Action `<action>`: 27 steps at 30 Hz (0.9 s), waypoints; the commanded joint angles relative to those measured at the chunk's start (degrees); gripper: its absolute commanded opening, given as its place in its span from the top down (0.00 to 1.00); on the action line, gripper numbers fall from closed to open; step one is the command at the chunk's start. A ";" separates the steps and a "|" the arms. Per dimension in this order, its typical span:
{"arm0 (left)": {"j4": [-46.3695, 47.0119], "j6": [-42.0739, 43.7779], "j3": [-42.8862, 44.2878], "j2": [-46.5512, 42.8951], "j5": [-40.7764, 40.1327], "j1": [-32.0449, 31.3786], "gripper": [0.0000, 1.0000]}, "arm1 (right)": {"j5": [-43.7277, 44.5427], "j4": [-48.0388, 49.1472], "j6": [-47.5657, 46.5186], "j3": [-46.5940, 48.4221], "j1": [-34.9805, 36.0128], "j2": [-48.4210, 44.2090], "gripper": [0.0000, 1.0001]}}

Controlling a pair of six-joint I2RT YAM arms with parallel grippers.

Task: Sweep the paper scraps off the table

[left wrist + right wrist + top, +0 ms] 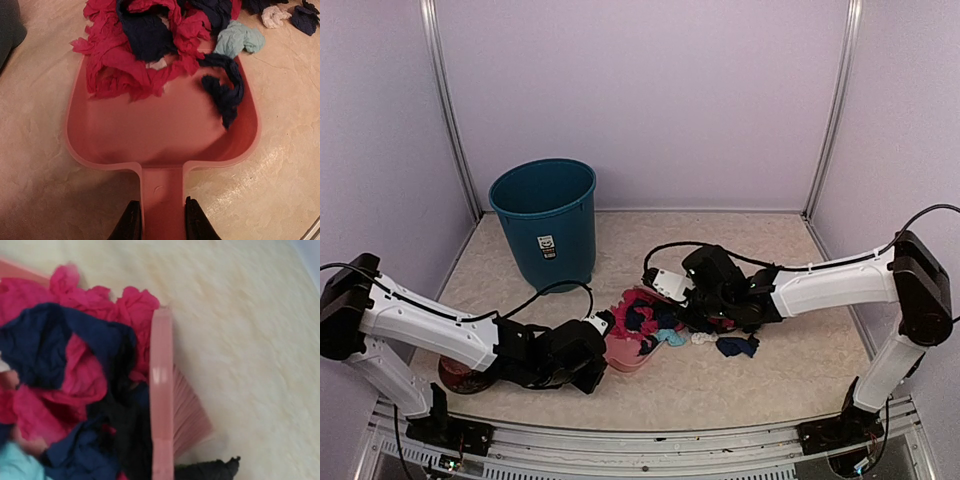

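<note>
A heap of red, dark blue and black paper scraps lies at the mouth of the pink dustpan on the table. My left gripper is shut on the dustpan's handle. In the left wrist view, red scraps, a teal one and a dark blue one rest inside the pan. My right gripper holds the pink brush, its bristles against the heap. Its own fingers do not show in the right wrist view. White and dark blue scraps lie just right of the pan.
A teal waste bin stands at the back left of the table. A dark red round thing sits under my left arm at the near left. A black scrap lies by the bristles. Lilac walls close in three sides.
</note>
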 commanded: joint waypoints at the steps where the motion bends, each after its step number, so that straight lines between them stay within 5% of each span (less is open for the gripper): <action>1: 0.15 0.99 -0.25 2.25 1.73 0.74 1.00 | -5.28 -3.61 2.16 -0.31 3.51 -1.37 1.00; 11: 5.24 0.00 -3.22 3.00 0.87 0.76 1.00 | -7.68 -3.03 1.59 -3.75 6.96 -5.12 1.00; 27: 23.59 2.73 -9.18 5.50 -5.66 -2.69 1.00 | 12.45 -1.85 6.42 -6.75 6.51 -13.32 1.00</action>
